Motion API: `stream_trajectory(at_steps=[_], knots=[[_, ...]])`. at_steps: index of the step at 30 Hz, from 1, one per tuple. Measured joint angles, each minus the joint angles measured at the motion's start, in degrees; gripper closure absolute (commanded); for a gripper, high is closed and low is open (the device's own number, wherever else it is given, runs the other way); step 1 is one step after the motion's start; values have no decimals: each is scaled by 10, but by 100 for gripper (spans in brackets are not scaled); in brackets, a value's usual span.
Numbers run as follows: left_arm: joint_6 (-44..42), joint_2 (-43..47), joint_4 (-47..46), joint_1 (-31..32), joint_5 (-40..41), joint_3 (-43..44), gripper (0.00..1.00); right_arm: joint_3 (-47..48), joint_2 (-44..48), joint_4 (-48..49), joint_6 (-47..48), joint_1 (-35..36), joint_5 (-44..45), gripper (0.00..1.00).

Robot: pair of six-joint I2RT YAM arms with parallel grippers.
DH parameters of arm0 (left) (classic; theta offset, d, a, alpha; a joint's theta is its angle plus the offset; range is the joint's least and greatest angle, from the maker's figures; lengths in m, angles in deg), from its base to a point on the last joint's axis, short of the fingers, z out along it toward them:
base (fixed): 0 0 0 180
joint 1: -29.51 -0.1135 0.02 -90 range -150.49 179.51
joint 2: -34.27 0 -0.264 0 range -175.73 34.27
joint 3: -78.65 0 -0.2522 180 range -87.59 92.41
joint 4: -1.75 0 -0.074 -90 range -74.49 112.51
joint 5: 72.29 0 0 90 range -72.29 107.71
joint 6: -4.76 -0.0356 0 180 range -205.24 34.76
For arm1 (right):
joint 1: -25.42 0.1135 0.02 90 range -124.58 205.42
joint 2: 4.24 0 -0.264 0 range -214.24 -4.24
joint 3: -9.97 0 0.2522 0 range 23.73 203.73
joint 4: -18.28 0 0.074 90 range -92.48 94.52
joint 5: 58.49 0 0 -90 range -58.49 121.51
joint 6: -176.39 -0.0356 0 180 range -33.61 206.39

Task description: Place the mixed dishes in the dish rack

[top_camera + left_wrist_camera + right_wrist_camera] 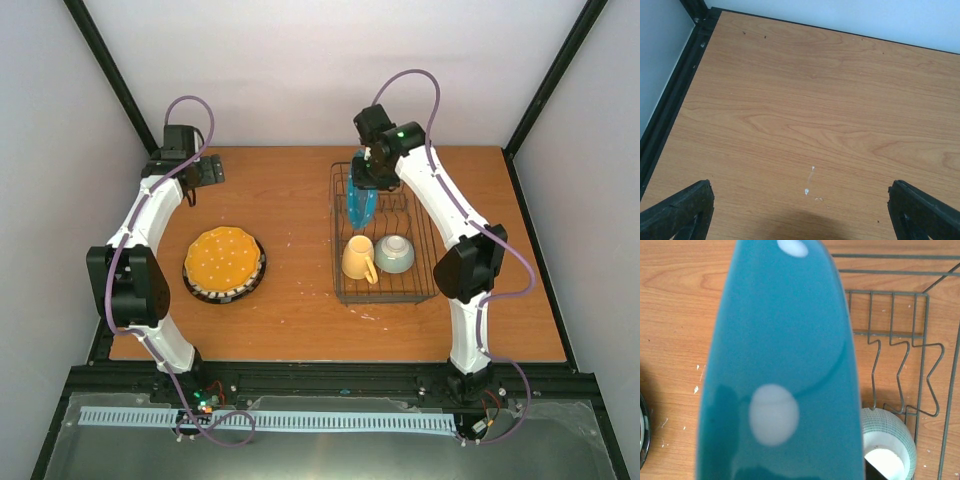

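Top external: right claw (372, 180) clamped on teal dotted plate (360, 208), left claw (203, 173) apart.

You're in a robot lab test cell: plain white panels (300, 70) and black frame posts (112, 75) box in a wood-grain table (290, 200). Just beyond your left gripper (800, 210) the table ends at that frame, and both arms (150, 215) bolt to a black rail (330, 380) at its near edge.

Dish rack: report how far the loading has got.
Done: mug and bowl sit in the dish rack. In hand: right fingers hold the teal plate upright over its far slots. Remaining: the orange plate stack on the table; left fingers are open, empty.
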Motion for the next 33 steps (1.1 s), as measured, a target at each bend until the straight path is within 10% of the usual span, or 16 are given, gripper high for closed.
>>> stream_trajectory(at_steps=[19,25,33], knots=[[-25,1,34,0,38,3,9,-75,-35,41,-12,3,-34,96],[-37,16,42,-2,8,-31,11,-67,-43,42,-12,3,-37,59],[-37,28,59,-12,-18,-59,12,-66,-64,43,-2,5,-59,50]])
